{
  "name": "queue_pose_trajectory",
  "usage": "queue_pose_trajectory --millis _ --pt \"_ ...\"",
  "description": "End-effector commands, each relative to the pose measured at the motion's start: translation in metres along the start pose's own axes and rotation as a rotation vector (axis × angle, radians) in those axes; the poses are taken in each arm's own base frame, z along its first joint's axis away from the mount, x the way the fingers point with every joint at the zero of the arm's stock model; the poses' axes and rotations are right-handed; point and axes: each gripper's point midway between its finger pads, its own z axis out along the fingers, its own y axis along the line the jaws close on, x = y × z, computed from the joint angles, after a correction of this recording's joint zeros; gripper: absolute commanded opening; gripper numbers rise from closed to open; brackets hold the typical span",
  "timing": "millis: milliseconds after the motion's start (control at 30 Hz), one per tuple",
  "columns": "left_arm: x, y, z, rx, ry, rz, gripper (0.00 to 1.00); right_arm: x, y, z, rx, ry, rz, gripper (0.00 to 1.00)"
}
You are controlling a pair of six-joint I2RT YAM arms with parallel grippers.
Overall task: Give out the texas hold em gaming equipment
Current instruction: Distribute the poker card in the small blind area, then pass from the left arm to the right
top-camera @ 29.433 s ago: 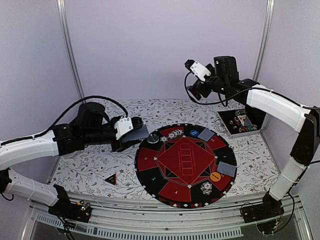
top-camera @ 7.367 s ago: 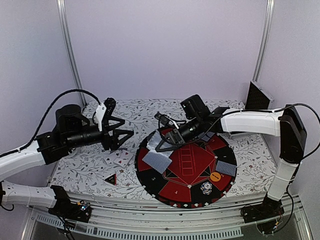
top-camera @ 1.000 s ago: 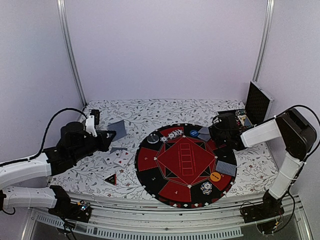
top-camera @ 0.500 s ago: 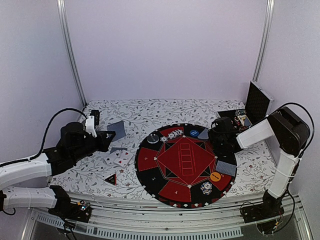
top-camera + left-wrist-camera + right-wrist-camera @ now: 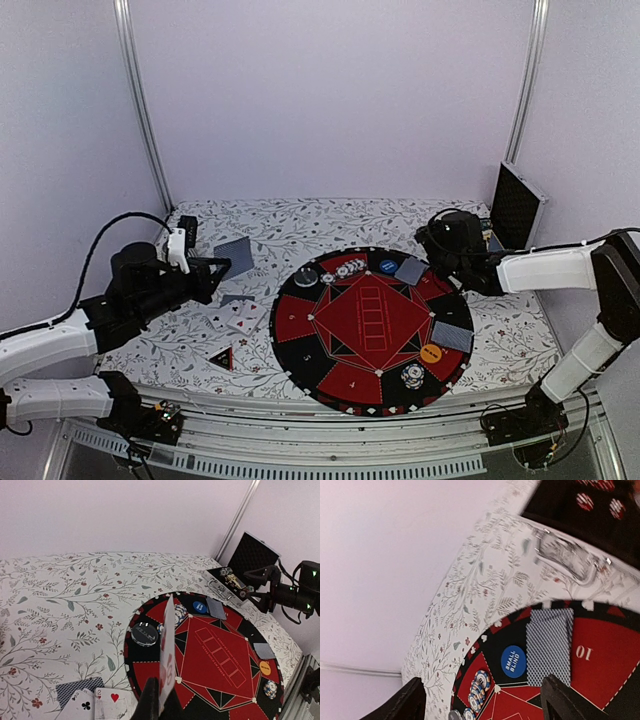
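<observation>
Left end effector [image 5: 156,701] is clamped shut on one upright card [image 5: 167,645], held on edge just off the left side of the round mat [image 5: 372,322]. Right end effector [image 5: 482,692] is wide open with nothing in it, over the mat's far right edge. A flat card [image 5: 550,645] lies back-up on the mat just below it, beyond the tip of one finger and beside the blue disc [image 5: 513,661]. Loose cards [image 5: 82,696] lie on the desk [image 5: 60,605] left of the mat.

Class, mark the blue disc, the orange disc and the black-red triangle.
blue disc [image 5: 513,661]: right wrist view, centre of its lettered face.
orange disc [image 5: 431,352]: top external view, middle of its face.
black-red triangle [image 5: 221,357]: top external view, its centre.
</observation>
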Motion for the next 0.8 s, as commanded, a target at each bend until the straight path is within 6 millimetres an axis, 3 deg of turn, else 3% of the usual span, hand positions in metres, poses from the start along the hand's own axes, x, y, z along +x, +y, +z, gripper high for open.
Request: queue_pose_trajectory --millis 0,100,133,233,333,500,600,667,767 --pt "-0.033 -0.038 -0.016 0.191 -0.084 0.098 0.0 0.017 0.099 -0.045 -0.196 -0.035 -0.591 0.85" --pt "-0.039 -0.067 -0.029 0.352 -0.094 0.153 0.0 0.088 0.174 -0.099 -0.637 0.173 -1.011 0.85" --pt "-0.041 -0.077 -0.035 0.409 -0.101 0.165 0.0 0.112 0.187 -0.123 -0.8 0.271 -1.069 0.85" --pt "-0.045 -0.107 -0.053 0.588 -0.104 0.188 0.0 0.175 0.203 -0.189 -1.172 0.539 -1.134 0.86" --pt "-0.047 -0.12 -0.058 0.659 -0.094 0.172 0.0 0.223 0.2 -0.219 -1.328 0.739 -1.126 0.87" --pt "-0.047 -0.131 -0.058 0.694 -0.074 0.16 0.0 0.25 0.218 -0.236 -1.464 0.844 -1.091 0.87" --pt "-0.045 -0.137 -0.056 0.709 -0.059 0.161 0.0 0.264 0.219 -0.238 -1.503 0.91 -1.074 0.81" --pt "-0.043 -0.139 -0.055 0.714 -0.051 0.161 0.0 0.271 0.216 -0.239 -1.519 0.942 -1.07 0.67" --pt "-0.039 -0.141 -0.054 0.723 -0.036 0.158 0.0 0.274 0.214 -0.238 -1.528 0.96 -1.06 0.33"
